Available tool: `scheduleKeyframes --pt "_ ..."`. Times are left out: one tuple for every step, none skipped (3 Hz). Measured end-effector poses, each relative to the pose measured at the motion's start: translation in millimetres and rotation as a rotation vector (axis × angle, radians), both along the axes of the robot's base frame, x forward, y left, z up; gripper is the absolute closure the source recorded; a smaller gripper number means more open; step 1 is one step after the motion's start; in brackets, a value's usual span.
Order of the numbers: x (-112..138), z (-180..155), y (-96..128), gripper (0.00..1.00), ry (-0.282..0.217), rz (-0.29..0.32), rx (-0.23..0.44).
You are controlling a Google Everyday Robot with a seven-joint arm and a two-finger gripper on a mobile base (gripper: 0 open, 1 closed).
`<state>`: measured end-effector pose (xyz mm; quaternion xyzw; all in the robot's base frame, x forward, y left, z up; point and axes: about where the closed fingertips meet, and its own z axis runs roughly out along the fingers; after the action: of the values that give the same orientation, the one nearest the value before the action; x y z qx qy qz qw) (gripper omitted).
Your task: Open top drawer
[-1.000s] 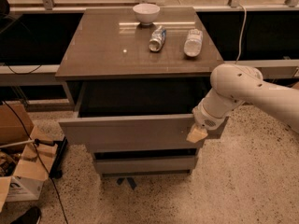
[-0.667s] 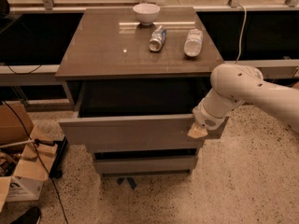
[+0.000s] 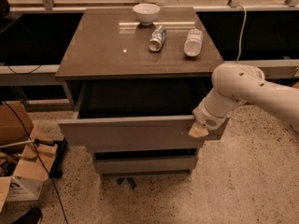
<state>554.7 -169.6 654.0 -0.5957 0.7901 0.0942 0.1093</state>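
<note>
The top drawer (image 3: 135, 133) is a wide grey drawer with a flat handleless front. It stands pulled well out from the cabinet, and its dark inside shows under the tabletop. My gripper (image 3: 198, 130) is at the right end of the drawer front, at its upper edge, on my white arm that comes in from the right. The middle drawer front (image 3: 145, 164) sits below, pushed in.
On the cabinet top (image 3: 103, 50) stand a white bowl (image 3: 146, 13), a lying can (image 3: 157, 38) and a lying plastic bottle (image 3: 192, 42). Cardboard boxes (image 3: 21, 171) and cables lie on the floor at the left. A white cable (image 3: 242, 27) hangs at the right.
</note>
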Motion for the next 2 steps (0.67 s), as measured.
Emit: scheduleKeyframes --pt "0.0 2.4 0.0 0.74 0.000 0.000 0.000" --pt "0.0 2.4 0.0 0.50 0.000 0.000 0.000"
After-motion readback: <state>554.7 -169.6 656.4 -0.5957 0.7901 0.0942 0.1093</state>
